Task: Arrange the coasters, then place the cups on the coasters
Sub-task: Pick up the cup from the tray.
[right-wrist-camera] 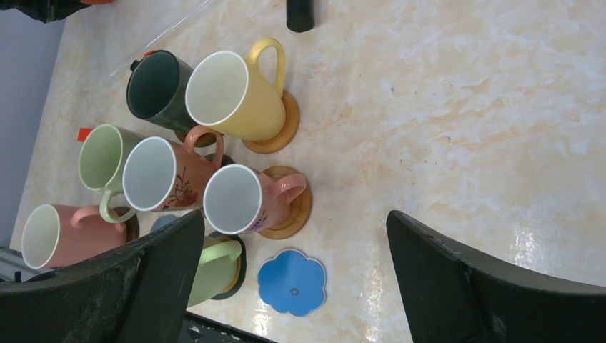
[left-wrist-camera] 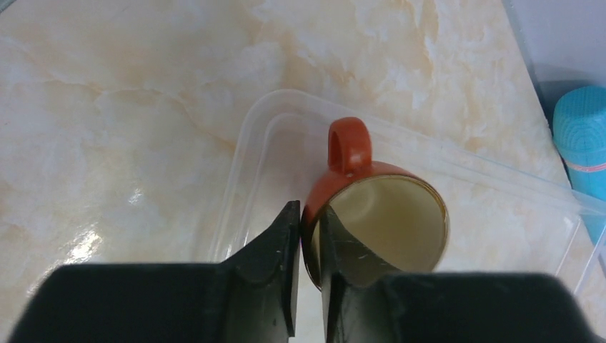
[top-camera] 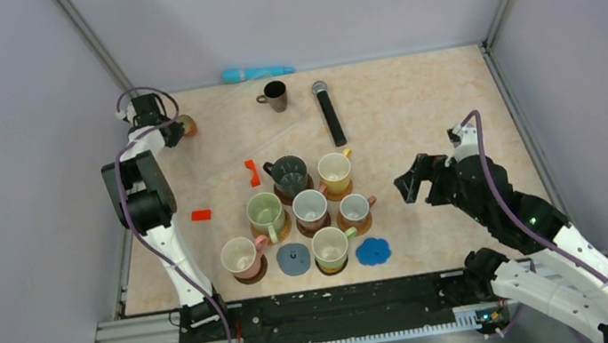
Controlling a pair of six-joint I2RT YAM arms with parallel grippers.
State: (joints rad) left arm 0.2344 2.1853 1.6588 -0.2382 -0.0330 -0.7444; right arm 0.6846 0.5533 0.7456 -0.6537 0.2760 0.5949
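My left gripper (top-camera: 173, 134) is at the far left of the table, shut on the rim of an orange cup (left-wrist-camera: 349, 153), one finger inside and one outside. The cup (top-camera: 188, 125) stands on a clear plastic tray (left-wrist-camera: 257, 143). My right gripper (top-camera: 409, 180) hangs open and empty at the right of the group. Several cups stand on brown coasters: dark green (top-camera: 289, 174), yellow (top-camera: 335, 171), pale green (top-camera: 266, 212), pink (top-camera: 354, 209). A grey-blue coaster (top-camera: 293, 258) and a blue scalloped coaster (right-wrist-camera: 291, 282) lie bare. In the right wrist view, my open gripper (right-wrist-camera: 295, 216) is off to the right of the scalloped coaster.
A dark brown cup (top-camera: 275, 95) stands alone at the back, with a black microphone (top-camera: 329, 112) beside it. A teal object (top-camera: 255, 72) lies against the back wall. Two small red-orange pieces (top-camera: 252, 172) (top-camera: 200, 214) lie left of the cups. Walls enclose the table.
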